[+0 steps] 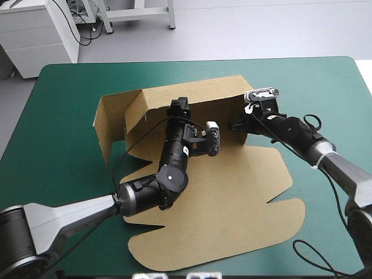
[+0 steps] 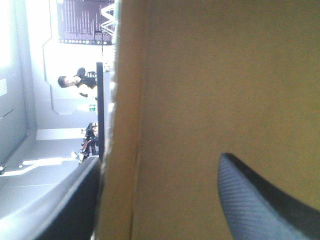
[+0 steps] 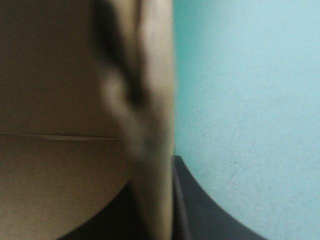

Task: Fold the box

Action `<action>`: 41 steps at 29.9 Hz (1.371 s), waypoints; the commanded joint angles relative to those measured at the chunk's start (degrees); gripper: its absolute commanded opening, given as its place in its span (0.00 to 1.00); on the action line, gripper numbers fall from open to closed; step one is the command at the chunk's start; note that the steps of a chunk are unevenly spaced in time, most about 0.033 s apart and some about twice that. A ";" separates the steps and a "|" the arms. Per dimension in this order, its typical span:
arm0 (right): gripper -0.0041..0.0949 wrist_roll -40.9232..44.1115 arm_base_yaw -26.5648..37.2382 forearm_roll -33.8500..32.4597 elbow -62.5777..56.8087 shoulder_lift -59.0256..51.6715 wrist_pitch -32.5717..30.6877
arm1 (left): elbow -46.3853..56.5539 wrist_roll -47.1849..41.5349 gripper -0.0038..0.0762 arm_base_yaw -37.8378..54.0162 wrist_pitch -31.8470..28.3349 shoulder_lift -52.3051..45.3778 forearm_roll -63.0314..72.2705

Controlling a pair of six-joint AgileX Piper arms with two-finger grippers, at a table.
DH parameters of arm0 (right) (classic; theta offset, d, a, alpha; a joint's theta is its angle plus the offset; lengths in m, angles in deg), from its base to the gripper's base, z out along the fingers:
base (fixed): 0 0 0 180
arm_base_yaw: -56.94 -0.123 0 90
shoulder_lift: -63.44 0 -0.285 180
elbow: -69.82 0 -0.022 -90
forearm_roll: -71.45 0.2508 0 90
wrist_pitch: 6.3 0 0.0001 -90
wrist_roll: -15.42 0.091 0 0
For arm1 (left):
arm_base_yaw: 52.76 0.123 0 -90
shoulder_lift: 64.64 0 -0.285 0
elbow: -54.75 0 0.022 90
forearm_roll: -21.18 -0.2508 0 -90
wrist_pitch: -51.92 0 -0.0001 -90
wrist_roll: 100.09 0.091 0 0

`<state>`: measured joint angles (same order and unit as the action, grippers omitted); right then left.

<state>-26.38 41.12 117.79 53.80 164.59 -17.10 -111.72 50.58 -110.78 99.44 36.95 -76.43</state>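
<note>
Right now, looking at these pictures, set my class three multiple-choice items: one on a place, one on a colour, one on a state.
1. Where is the right gripper? A on the box's right end wall; B on the bare table; C raised high above everything.
2. What colour is the table cover? A red; B teal-green; C white.
3. How is the box? A fully flat; B far walls raised, lid flat; C crumpled up.
Answers: 1 A, it pinches that wall's edge; 2 B, teal-green shows all around; 3 B, walls stand while the lid lies flat nearer.
</note>
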 commanded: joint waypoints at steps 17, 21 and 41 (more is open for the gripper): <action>0.04 14.80 0.88 -12.61 3.90 -0.55 -4.57 | -1.90 -1.81 0.06 -4.79 2.17 -4.89 4.46; 0.04 15.46 1.77 -13.22 4.90 -0.46 -7.57 | -1.90 -0.75 0.06 -4.46 -5.78 -10.35 19.21; 0.04 26.13 2.46 -26.76 7.83 -0.46 -16.69 | -1.90 70.46 0.06 51.29 -10.78 -30.11 135.87</action>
<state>-0.97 43.06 92.39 60.72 166.37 -31.16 -111.72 113.30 -67.35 87.30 9.05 44.77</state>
